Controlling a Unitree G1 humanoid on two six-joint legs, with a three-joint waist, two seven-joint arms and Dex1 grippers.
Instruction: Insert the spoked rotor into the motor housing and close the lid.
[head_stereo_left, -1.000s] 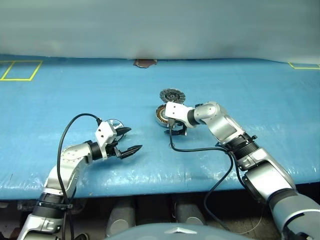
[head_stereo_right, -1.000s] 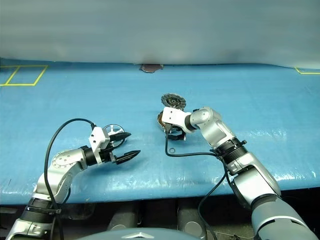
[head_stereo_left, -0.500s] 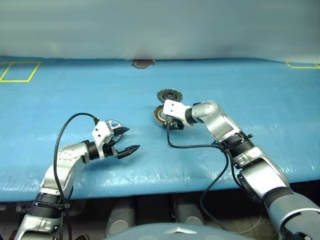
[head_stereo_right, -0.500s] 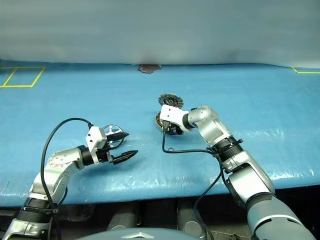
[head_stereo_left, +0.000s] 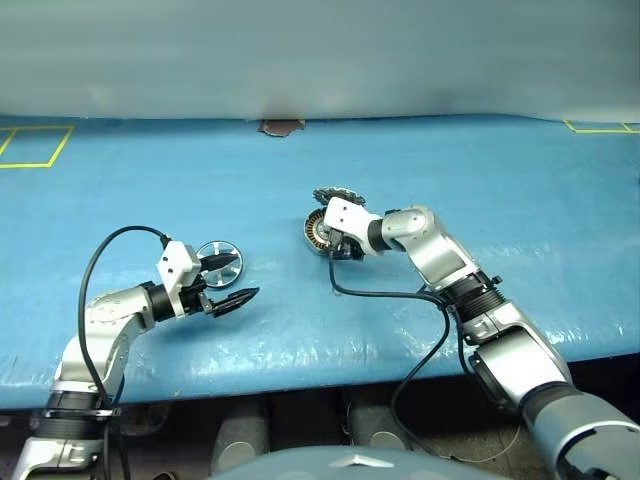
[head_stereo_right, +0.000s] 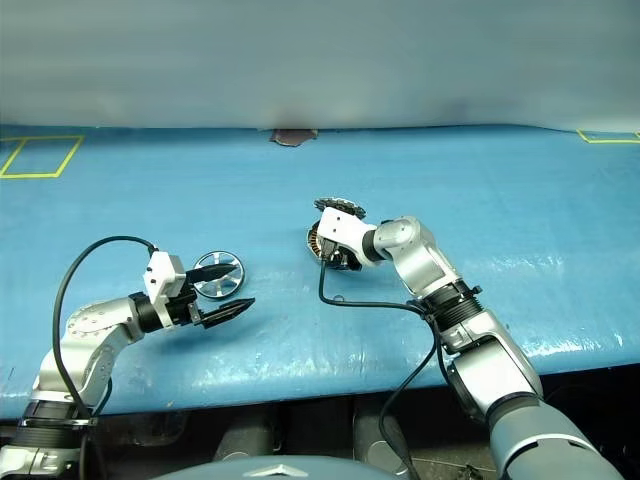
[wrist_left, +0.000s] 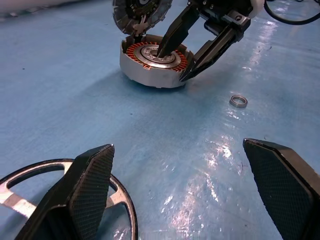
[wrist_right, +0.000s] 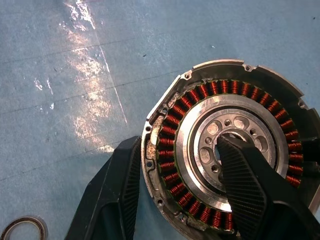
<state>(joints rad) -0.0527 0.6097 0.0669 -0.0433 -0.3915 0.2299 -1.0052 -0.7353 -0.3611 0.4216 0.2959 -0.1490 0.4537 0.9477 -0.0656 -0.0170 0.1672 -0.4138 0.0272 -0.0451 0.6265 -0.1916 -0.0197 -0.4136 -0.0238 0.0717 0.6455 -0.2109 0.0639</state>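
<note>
**Right claw grips the motor housing's rim**

On the blue surface (head_stereo_left: 480, 190), the right claw (head_stereo_left: 338, 243) clamps the motor housing (wrist_right: 225, 155), one finger in its centre, one outside. The lid (head_stereo_left: 338, 196) leans at the housing's 12 o'clock. The left claw (head_stereo_left: 226, 280) gapes released; the spoked rotor (head_stereo_left: 218, 257) lies beside it.

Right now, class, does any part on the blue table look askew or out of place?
Yes: the round grey lid with dark radial segments stands tilted on edge against the copper-wound motor housing instead of lying flat. A tiny loose washer ring lies nearby.
</note>
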